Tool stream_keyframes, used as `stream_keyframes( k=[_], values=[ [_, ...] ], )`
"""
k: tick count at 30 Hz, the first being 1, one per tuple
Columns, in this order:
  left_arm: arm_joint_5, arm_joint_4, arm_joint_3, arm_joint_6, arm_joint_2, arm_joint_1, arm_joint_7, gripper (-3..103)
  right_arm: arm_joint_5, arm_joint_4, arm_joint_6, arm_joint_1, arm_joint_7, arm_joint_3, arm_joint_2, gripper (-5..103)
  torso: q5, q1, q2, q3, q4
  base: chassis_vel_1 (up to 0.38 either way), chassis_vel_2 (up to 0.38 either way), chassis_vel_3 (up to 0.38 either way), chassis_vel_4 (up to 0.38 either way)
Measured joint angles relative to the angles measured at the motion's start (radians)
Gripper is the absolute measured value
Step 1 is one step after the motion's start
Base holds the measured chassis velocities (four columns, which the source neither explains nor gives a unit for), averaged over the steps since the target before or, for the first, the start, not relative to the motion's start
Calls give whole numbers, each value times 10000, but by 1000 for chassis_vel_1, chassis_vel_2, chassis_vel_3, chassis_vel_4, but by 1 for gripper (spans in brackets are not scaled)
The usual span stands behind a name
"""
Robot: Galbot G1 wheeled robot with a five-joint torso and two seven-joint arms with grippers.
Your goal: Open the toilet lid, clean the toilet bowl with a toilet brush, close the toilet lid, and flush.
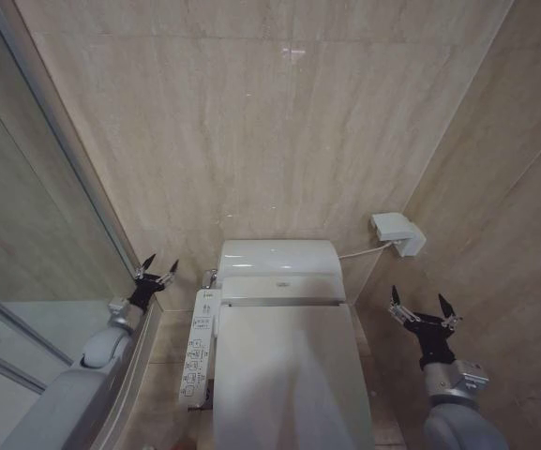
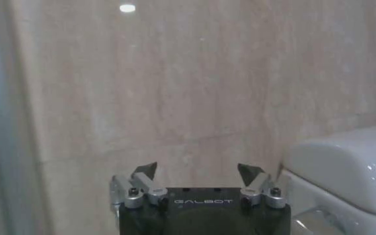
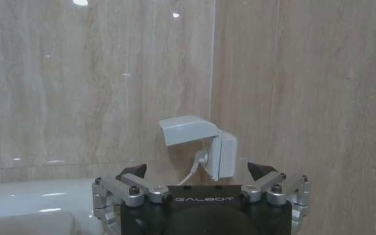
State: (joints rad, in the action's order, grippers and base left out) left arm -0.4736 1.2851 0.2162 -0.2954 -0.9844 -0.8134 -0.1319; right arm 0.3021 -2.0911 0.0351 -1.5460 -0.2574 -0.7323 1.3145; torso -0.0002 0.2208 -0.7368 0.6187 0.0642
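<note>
The white toilet lid (image 1: 284,370) lies shut over the bowl, hinged to the boxy white rear unit (image 1: 279,260); that rear unit (image 2: 344,166) also shows beside my left gripper in the left wrist view. The toilet bowl is hidden under the lid, and the toilet brush is out of view. My left gripper (image 1: 156,270) hangs open to the left of the toilet, level with its rear unit. On the toilet's right, my right gripper (image 1: 421,311) is open too, holding nothing. The left gripper (image 2: 198,171) and the right gripper (image 3: 197,171) both face the beige wall.
A bidet control panel (image 1: 199,349) runs along the toilet's left side. A covered wall socket (image 1: 398,232) with a white cable sits on the right wall near the corner; the socket (image 3: 198,142) is straight ahead of my right gripper. A glass shower partition (image 1: 36,216) stands at the left.
</note>
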Motion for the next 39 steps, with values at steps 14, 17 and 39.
stream_keyframes(
  k=[14,17,39],
  values=[
    [748,-1663,-1157,-1006,-265,1079,-1426,70,0,0,0,0,0,0,0,100,1,-1,0,-1,-3,0,0,0,0],
    [787,-1855,-1231,-1074,-268,1160,-1458,43,0,0,0,0,0,0,0,100,1,-1,0,0,-4,0,0,0,0],
    [2176,-3265,-1501,-2093,-703,1959,-2823,0,0,0,0,0,0,0,0,100,2,-1,-1,-1,-1,0,0,0,0]
  ],
)
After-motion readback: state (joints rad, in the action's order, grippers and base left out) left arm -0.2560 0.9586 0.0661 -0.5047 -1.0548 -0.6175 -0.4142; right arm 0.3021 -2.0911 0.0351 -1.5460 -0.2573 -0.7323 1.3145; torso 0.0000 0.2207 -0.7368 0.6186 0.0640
